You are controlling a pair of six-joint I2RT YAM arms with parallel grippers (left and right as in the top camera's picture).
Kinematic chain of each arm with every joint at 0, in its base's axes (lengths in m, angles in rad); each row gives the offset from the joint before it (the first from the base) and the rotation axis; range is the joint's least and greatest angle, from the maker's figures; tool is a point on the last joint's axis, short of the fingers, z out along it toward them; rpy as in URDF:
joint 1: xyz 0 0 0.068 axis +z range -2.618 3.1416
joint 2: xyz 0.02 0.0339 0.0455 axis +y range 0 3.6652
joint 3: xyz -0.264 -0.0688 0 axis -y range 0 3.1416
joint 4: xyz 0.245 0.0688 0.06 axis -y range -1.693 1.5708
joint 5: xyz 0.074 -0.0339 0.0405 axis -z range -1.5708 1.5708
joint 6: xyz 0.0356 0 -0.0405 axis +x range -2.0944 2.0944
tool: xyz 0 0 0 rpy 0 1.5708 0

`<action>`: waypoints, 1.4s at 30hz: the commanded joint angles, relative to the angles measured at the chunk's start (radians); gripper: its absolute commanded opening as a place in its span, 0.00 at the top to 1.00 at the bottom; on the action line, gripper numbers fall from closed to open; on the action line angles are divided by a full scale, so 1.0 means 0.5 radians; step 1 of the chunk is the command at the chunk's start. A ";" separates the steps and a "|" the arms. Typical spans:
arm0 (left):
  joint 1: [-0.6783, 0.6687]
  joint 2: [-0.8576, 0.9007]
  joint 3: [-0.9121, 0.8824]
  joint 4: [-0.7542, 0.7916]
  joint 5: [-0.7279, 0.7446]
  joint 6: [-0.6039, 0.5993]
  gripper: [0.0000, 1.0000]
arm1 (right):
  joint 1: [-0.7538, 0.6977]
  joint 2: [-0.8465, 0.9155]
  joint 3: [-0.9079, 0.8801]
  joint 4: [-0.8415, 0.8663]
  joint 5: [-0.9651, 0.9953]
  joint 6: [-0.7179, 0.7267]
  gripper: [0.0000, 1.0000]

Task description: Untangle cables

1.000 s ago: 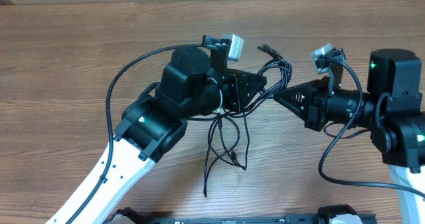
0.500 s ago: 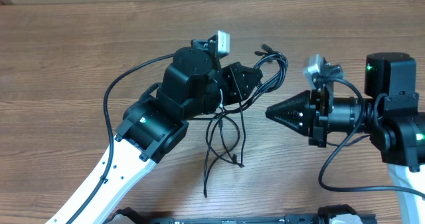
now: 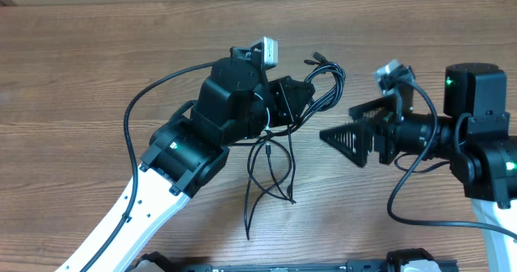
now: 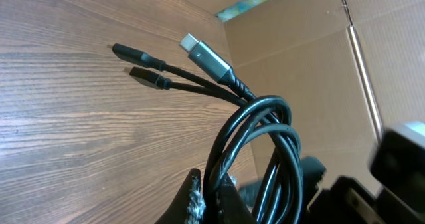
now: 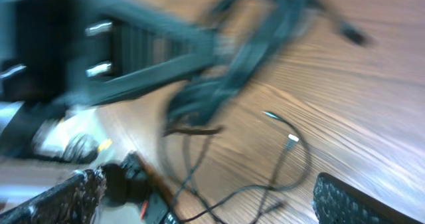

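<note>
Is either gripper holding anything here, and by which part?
The left gripper holds the cables, clamped on the looped strands near the plug ends. The right gripper is open, holding nothing.

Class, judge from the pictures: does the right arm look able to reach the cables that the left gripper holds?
Probably yes. The right gripper stands open and points toward the cables, which the left gripper grips above the table. Nothing lies between them, and the gap looks small.
</note>
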 commanded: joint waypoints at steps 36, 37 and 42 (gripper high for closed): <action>-0.190 -0.004 0.027 0.168 0.097 0.348 0.96 | 0.009 0.166 0.028 0.013 0.795 0.617 0.00; -0.190 -0.004 0.027 0.189 0.147 0.389 0.96 | 0.010 0.166 0.028 0.013 0.784 0.617 0.00; -0.190 -0.004 0.027 0.214 0.294 0.571 0.96 | 0.010 0.166 0.028 0.012 0.719 0.600 0.00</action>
